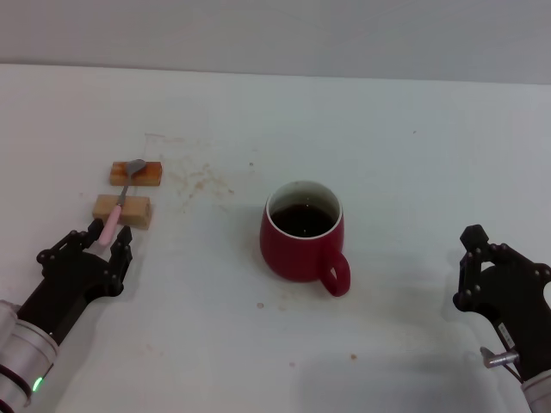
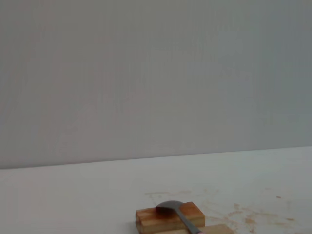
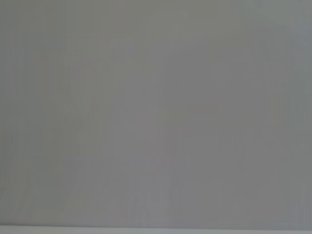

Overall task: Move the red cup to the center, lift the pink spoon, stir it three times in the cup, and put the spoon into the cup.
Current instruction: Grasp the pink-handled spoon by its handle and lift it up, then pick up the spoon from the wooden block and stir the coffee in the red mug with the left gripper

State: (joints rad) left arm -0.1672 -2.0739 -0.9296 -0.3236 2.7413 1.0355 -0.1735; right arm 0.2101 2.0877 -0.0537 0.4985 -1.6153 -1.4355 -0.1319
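**Red cup at mid-counter, pink spoon resting on two blocks by the left gripper**

Red cup (image 1: 303, 231), a rounded glossy ceramic mug with a white rim and white inside, stands upright on the white counter (image 1: 387, 155), well off to the right of the left gripper (image 1: 102, 243) and to the left of the right gripper (image 1: 482, 258), roughly between the two. It holds a dark liquid, and its loop handle points toward the robot and slightly right.

The pink spoon (image 1: 120, 200), slim with a pale pink handle and a grey metal bowl, lies bridged across two small wooden blocks just ahead of the left gripper. Its bowl rests on the farther, orange-toned block (image 1: 136, 173); its shaft crosses the nearer, paler tan block (image 1: 122, 210). The pink handle end reaches down between the left gripper's black fingers (image 1: 119, 249), which stand parted on either side of it; whether they touch it cannot be told. In the left wrist view the grey bowl of the spoon (image 2: 171, 208) sits on the orange block (image 2: 165, 219).

The right gripper rests low at the counter's near right side, apart from the cup, holding nothing; its fingers are closed. Faint brownish specks (image 1: 200, 178) mark the counter beyond the left gripper, to the right of the blocks.
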